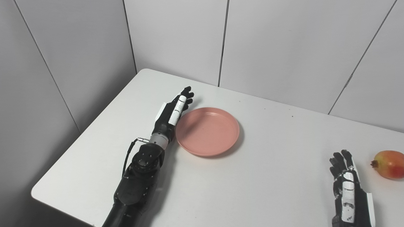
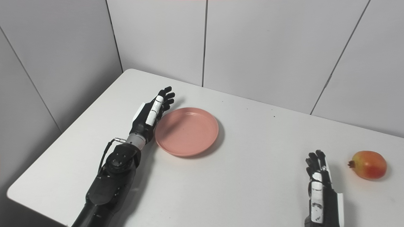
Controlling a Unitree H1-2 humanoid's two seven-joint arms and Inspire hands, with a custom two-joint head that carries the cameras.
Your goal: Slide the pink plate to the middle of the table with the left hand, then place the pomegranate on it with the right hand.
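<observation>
The pink plate (image 1: 206,130) lies empty on the white table (image 1: 268,176), left of the middle. My left hand (image 1: 173,112) is open, its fingers stretched out flat, and lies against the plate's left rim. The pomegranate (image 1: 389,164), red and yellow, lies on the table at the far right; it also shows in the right eye view (image 2: 369,164). My right hand (image 1: 347,186) is open and empty at the bottom right, a little to the left of the pomegranate and not touching it.
Grey wall panels (image 1: 284,47) close off the table at the back and on the left. The table's rounded front left corner (image 1: 39,192) and its left edge are near my left arm.
</observation>
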